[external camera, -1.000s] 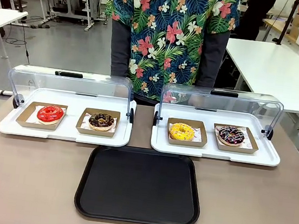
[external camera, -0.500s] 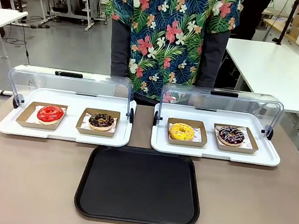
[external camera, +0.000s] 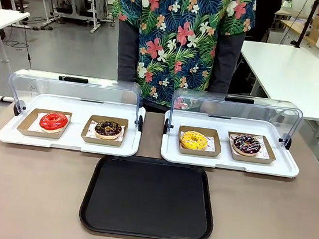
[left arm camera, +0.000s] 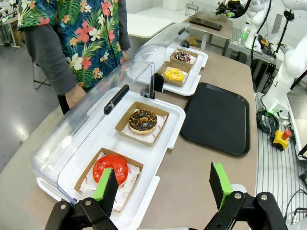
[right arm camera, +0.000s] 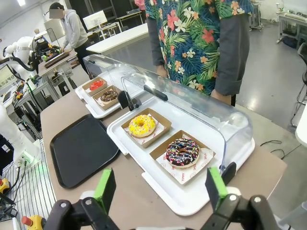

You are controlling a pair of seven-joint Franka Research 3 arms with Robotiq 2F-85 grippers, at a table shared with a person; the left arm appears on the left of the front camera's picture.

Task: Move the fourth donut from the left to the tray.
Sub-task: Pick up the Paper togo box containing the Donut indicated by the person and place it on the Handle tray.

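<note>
4 donuts (external camera: 246, 144), 1 tray (external camera: 148, 198) (black)

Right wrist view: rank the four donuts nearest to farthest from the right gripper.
1. sprinkled chocolate donut: just ahead of the right gripper, whose jaws are open.
2. yellow donut: next holder along, up-left in the picture.
3. chocolate donut with tan crumbs: farther up-left, under the other lid.
4. red donut: last holder in the row.

I am watching the fourth donut (external camera: 246, 144) sitting in its cardboard holder (external camera: 251, 159) at the right end of the right display tray (external camera: 229, 164), whose clear lid (external camera: 236, 110) is standing open. The black tray (external camera: 148, 198) is lying nearer me, and a person (external camera: 181, 35) is standing beyond.
</note>
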